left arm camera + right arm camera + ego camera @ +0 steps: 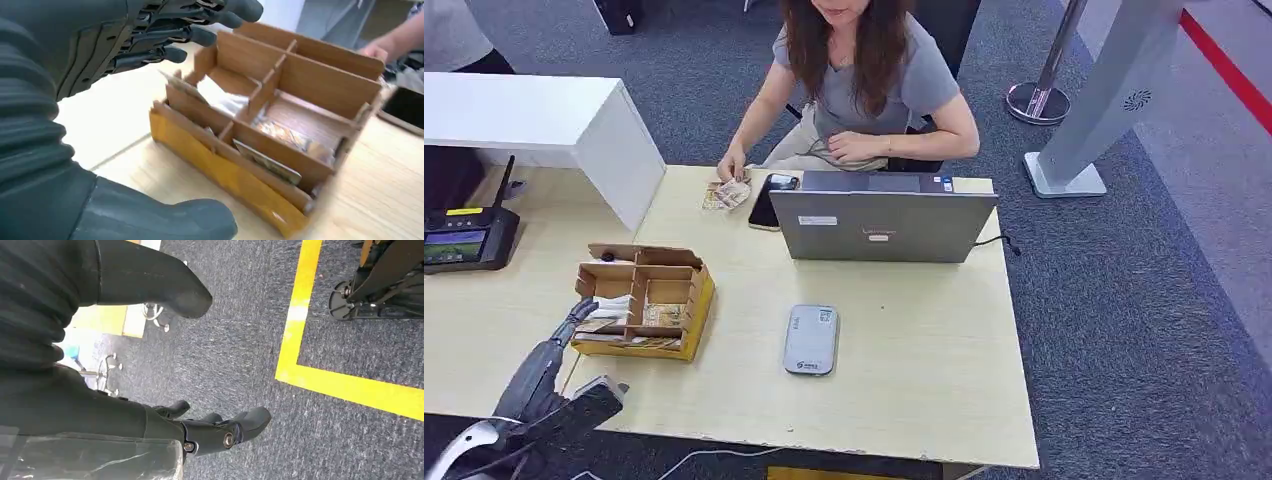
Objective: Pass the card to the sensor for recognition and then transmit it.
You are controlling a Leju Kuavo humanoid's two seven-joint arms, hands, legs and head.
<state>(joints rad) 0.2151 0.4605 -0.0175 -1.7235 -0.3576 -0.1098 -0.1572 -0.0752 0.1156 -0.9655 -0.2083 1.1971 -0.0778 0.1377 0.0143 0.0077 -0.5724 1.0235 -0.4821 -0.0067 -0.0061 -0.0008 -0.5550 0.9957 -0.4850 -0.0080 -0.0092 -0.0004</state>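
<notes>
Pale desk [904,340] | left robot hand [574,318] spread, empty; card [267,161] stands on edge in box [260,195] just beyond fingertips [172,54] | right robot hand [220,432] hangs loosely curled, farther

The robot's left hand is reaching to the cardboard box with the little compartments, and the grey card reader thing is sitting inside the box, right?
Not quite. The left hand does reach to the cardboard box, but the grey card reader is not inside it. The head view shows it lying flat on the table, apart from the box, on the side away from the hand.
</notes>
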